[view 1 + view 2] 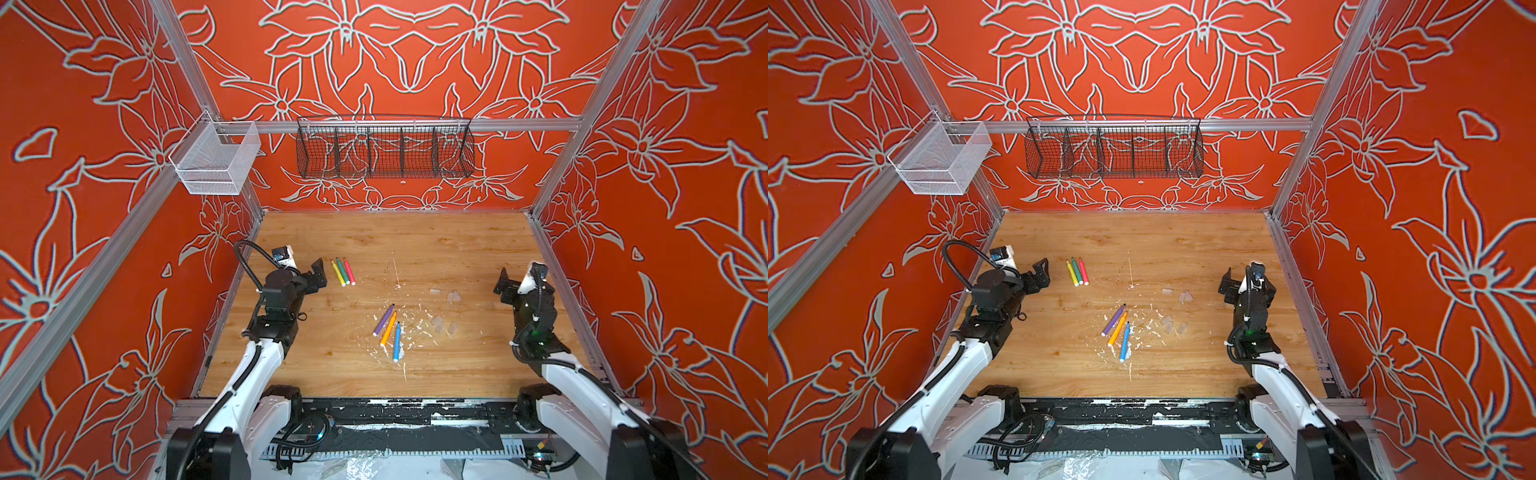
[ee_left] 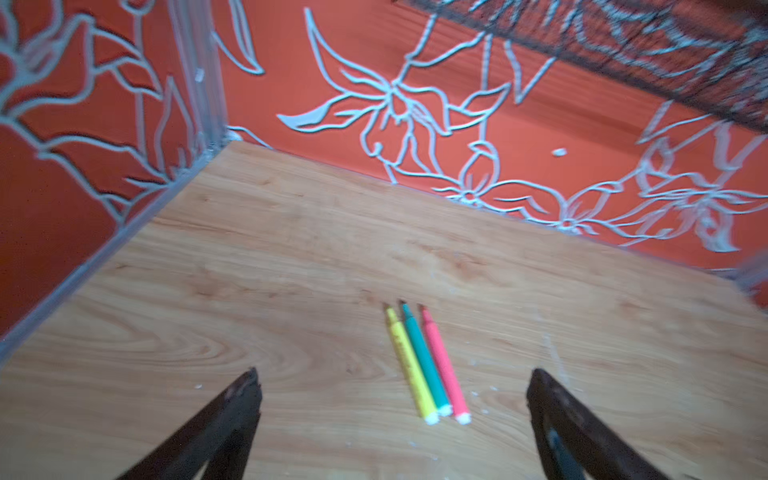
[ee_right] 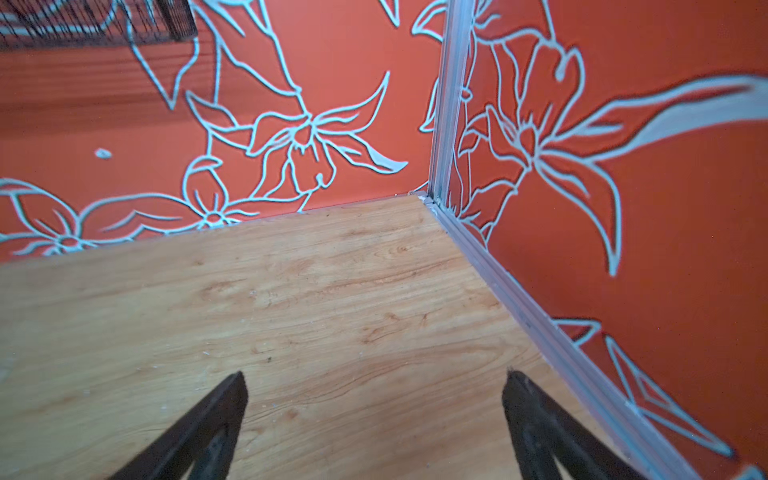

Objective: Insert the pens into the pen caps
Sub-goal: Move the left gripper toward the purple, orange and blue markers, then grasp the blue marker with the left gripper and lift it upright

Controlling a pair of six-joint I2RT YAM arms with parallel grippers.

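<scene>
Three pens, yellow (image 1: pixel 338 274), green (image 1: pixel 343 271) and pink-red (image 1: pixel 349 272), lie side by side on the wooden table (image 1: pixel 457 241), just right of my open left gripper (image 1: pixel 318 272). The left wrist view shows this trio (image 2: pixel 426 361) ahead of the left gripper (image 2: pixel 392 376), apart from both fingers. Purple (image 1: pixel 383 320), orange (image 1: pixel 388 329) and blue (image 1: pixel 397 343) pens lie fanned at mid-table. Several clear pen caps (image 1: pixel 437 323) (image 1: pixel 454 296) lie right of them. My right gripper (image 1: pixel 503 282) stands open and empty near the right wall, over bare wood in the right wrist view (image 3: pixel 374 378).
White paint flecks (image 1: pixel 411 328) litter the wood around the middle pens. A black wire basket (image 1: pixel 385 149) hangs on the back wall and a white mesh basket (image 1: pixel 216 162) at the back left. Aluminium rails (image 1: pixel 552 270) edge the table.
</scene>
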